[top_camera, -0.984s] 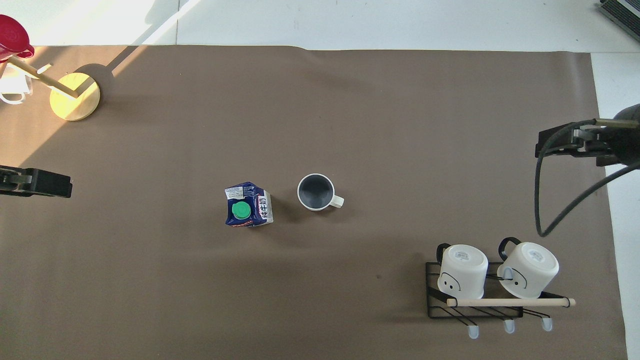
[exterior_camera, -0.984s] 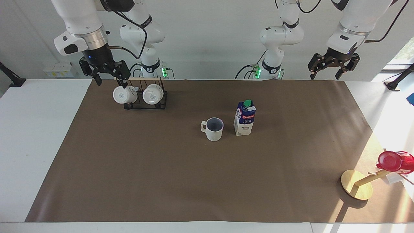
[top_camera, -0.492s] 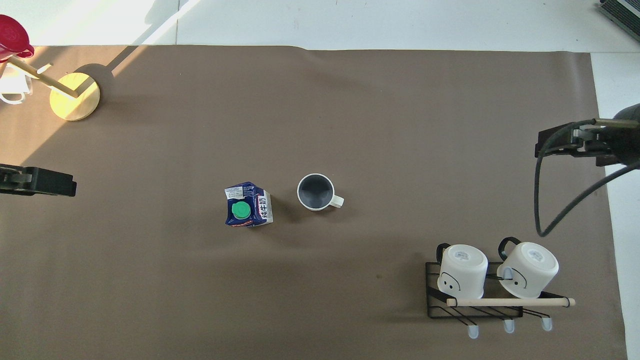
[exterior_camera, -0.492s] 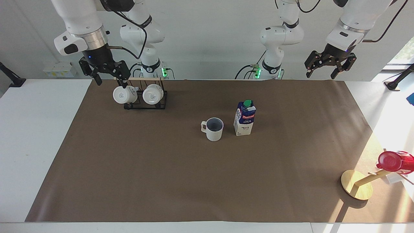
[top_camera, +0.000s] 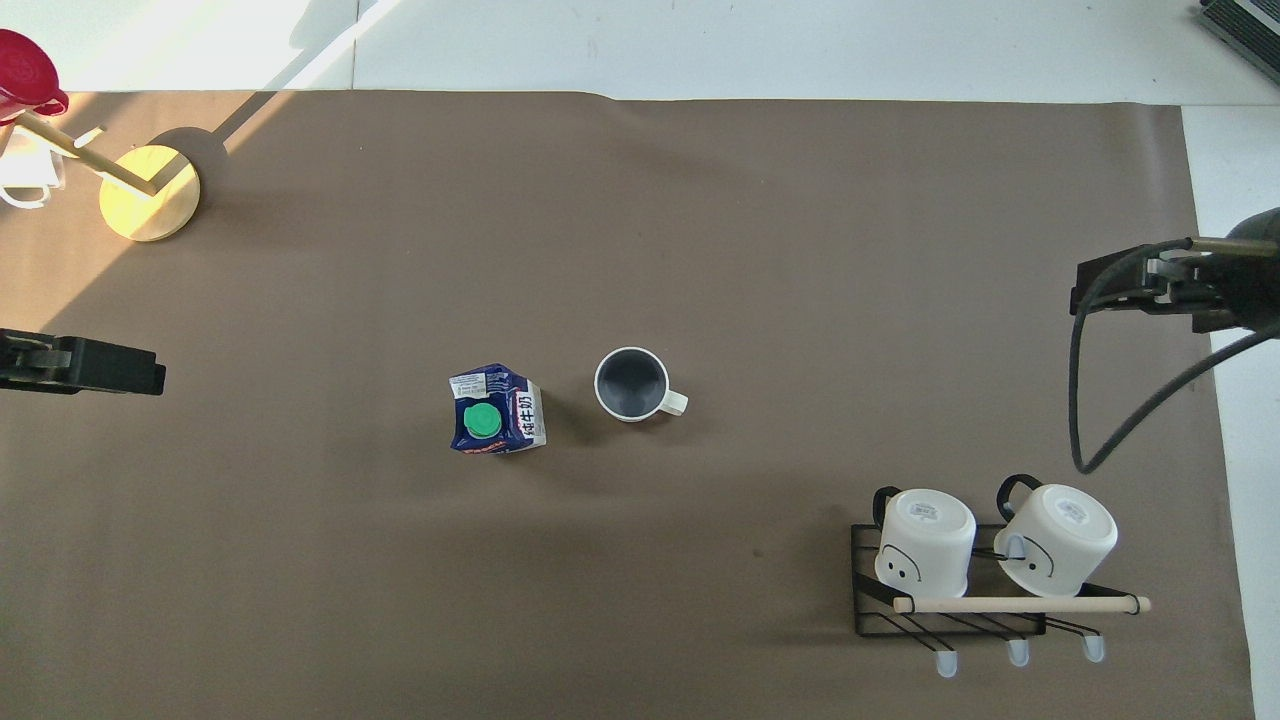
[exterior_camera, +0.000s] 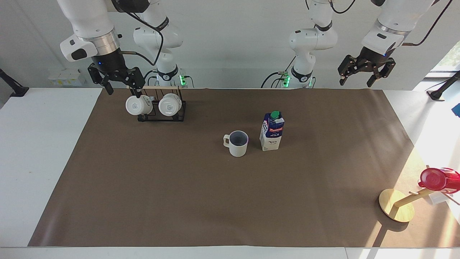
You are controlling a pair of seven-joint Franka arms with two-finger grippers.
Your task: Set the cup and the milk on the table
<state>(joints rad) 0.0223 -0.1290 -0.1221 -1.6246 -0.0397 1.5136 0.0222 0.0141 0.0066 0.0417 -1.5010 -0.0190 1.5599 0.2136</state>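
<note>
The cream cup (exterior_camera: 238,144) stands upright on the brown mat of the table (exterior_camera: 179,201), handle toward the right arm's end. The milk carton (exterior_camera: 271,131), blue and white with a green cap, stands upright beside it, toward the left arm's end. Both also show in the overhead view: the cup (top_camera: 632,384) and the milk (top_camera: 497,410). My left gripper (exterior_camera: 355,82) hangs open and empty, high over the left arm's end of the mat. My right gripper (exterior_camera: 124,92) hangs open and empty high over the right arm's end of the mat.
A black wire rack (exterior_camera: 161,116) with two white mugs (exterior_camera: 169,104) stands near the robots at the right arm's end. A wooden stand (exterior_camera: 395,208) with a red cup (exterior_camera: 436,178) sits at the left arm's end, far from the robots.
My left gripper has risen and shifted a little toward the table's middle. The right arm, the cup and the milk have not moved.
</note>
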